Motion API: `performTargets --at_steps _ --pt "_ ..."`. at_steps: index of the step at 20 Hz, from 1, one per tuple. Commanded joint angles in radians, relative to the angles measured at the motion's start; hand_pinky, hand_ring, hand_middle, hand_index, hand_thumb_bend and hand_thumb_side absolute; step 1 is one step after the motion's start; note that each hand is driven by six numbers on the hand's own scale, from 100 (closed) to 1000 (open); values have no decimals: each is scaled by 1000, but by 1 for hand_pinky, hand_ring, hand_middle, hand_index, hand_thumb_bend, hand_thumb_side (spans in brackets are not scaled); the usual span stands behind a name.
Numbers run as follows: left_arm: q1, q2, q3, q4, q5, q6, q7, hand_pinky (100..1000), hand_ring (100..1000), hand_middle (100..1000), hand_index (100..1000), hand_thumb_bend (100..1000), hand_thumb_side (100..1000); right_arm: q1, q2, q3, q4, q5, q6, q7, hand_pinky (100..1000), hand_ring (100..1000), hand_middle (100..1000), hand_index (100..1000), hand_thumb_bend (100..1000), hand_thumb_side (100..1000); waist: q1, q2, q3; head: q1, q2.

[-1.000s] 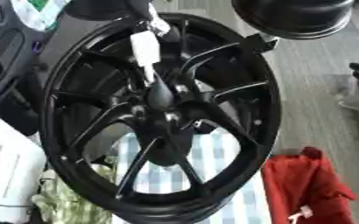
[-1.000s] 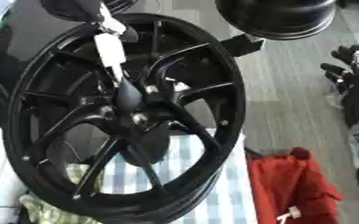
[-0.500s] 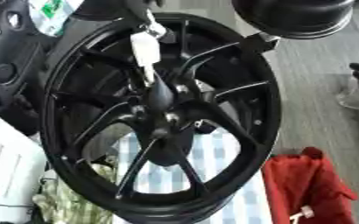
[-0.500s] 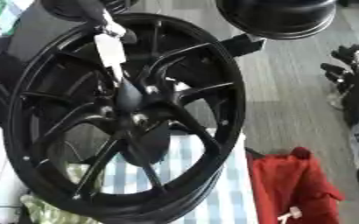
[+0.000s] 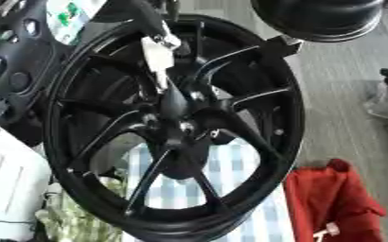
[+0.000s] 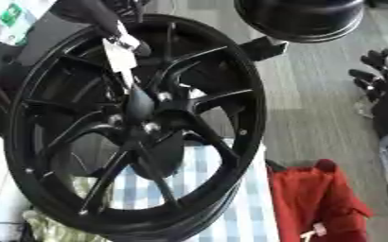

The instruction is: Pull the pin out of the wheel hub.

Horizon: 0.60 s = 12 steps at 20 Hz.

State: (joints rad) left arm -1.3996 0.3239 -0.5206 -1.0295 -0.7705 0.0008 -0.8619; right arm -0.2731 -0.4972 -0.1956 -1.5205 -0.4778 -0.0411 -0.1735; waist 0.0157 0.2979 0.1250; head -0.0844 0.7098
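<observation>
A large black spoked wheel [image 5: 90,156] lies nearly flat and fills the middle of both views. Its hub [image 5: 178,113] sits at the centre where the spokes meet. A pale, whitish pin [image 5: 159,60] slants from the upper spokes down toward the hub, its lower end close to the hub's top. My left hand [image 5: 146,21] reaches in from the upper left, dark fingers pinching the pin's upper end. My right hand [image 6: 381,71] shows at the right edge, away from the wheel, with its black fingers spread.
A black round object [image 5: 317,16] hangs over the rim's top right. A red bag [image 5: 330,198] lies at the lower right. Blue-and-white checked cloth [image 5: 230,175] lies under the wheel, a white box [image 5: 11,189] at left, and grey floor to the right.
The left hand and the pin have shifted only slightly. The wheel has stayed where it was.
</observation>
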Motion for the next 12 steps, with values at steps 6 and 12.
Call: performTargets --at_steps 6,12 --pt "-20 24 5 -11 1 -24 -35 889 844 779 744 516 493 -9 -35 -2 -6 2 5 -9 909 746 813 825 100 781 0 -28 4 -1 0" --pt "-21 35 -2 -20 30 -33 -45 891 844 778 745 528 569 -6 -36 0 -4 5 8 -13 909 745 812 825 100 784 1 -29 8 -3 1"
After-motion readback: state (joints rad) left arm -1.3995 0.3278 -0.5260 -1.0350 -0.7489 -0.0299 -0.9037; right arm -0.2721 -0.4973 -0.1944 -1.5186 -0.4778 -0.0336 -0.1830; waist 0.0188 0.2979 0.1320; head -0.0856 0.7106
